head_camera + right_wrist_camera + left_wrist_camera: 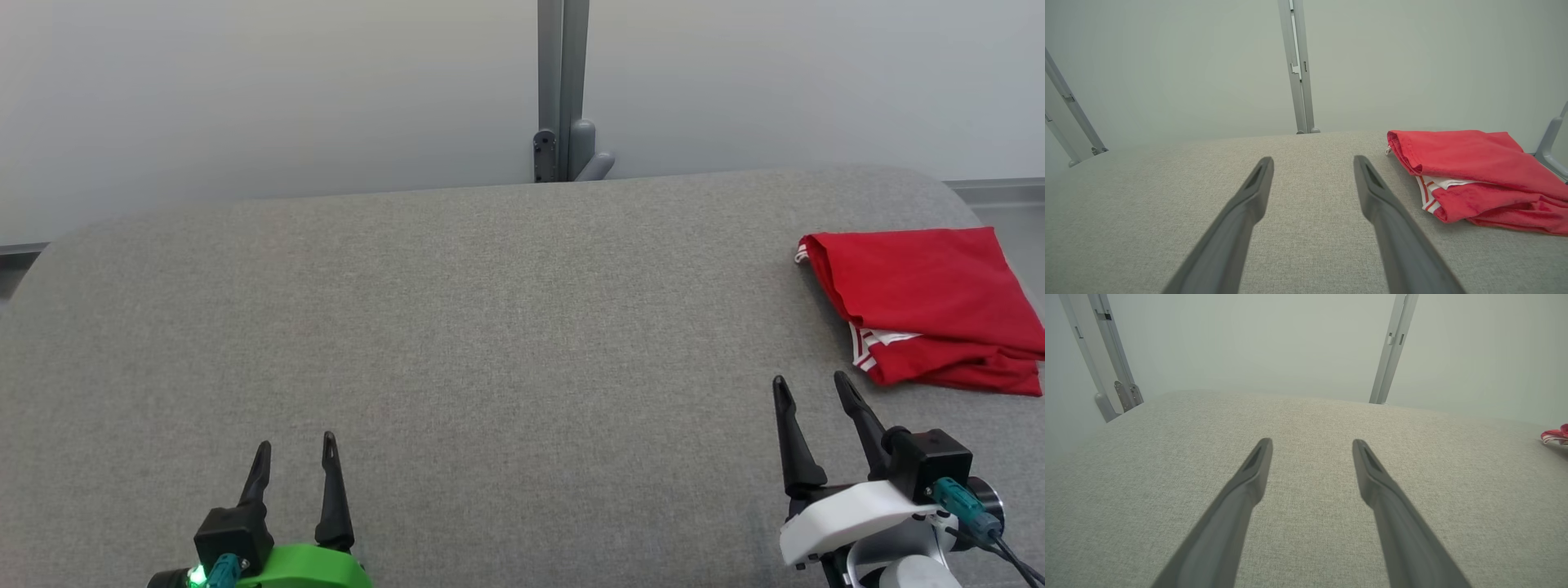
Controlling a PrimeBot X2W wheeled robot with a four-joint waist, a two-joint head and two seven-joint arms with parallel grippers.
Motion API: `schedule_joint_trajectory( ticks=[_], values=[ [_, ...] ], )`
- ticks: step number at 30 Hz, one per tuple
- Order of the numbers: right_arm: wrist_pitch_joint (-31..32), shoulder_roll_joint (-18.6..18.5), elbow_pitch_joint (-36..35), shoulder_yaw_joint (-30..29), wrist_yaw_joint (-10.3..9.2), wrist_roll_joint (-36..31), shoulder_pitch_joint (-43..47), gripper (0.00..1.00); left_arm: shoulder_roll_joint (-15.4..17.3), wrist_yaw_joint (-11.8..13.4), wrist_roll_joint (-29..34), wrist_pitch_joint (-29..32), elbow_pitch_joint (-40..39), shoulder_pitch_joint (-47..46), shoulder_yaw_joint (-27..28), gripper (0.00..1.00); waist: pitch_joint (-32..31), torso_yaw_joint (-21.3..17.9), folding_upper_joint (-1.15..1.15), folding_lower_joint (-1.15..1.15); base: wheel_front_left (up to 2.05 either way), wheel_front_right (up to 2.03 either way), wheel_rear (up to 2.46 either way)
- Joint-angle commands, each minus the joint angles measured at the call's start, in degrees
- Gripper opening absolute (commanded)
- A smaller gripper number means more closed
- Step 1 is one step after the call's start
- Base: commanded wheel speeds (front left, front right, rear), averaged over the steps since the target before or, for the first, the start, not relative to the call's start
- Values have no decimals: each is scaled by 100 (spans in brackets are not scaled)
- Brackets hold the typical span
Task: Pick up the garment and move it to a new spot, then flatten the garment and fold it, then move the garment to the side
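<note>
Red fabric: the garment [922, 302], loosely doubled with white striped trim showing, lies at two o'clock on the grey woven tabletop [490, 327], just beyond the right gripper [810, 380]. Whether pick-up is pending or the task is finished cannot be told. If pending, the right gripper should reach toward one o'clock and pinch the near bunched edge, catching all layers. Both arms sit low, fingers pointing to twelve o'clock: left gripper [295, 443] at seven, right at five. Both jaws are spread wide and empty.
</note>
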Motion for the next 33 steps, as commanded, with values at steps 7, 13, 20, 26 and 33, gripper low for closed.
schedule_joint_trajectory(
  ticks=[7,13,20,26,33],
  values=[
    [-38,-7,-6,7,-8,-10,106,100,13,25,119,-13,1,79,-32,100,-16,-10,0,0,0,0,0],
    [-27,-6,-12,24,-8,13,102,100,13,21,81,-11,110,60,-68,100,-13,6,0,0,0,0,0],
    [86,10,127,-35,1,311,47,0,-11,-42,-260,111,208,-29,-23,0,-2,0,0,0,0,0,0],
    [256,9,130,-155,1,993,12,0,-10,-141,-914,265,199,-128,46,0,16,-19,0,0,0,0,0],
    [426,7,126,-274,0,1720,-23,0,-9,-247,-1611,423,179,-227,118,0,36,-42,0,0,0,0,0]
  ],
)
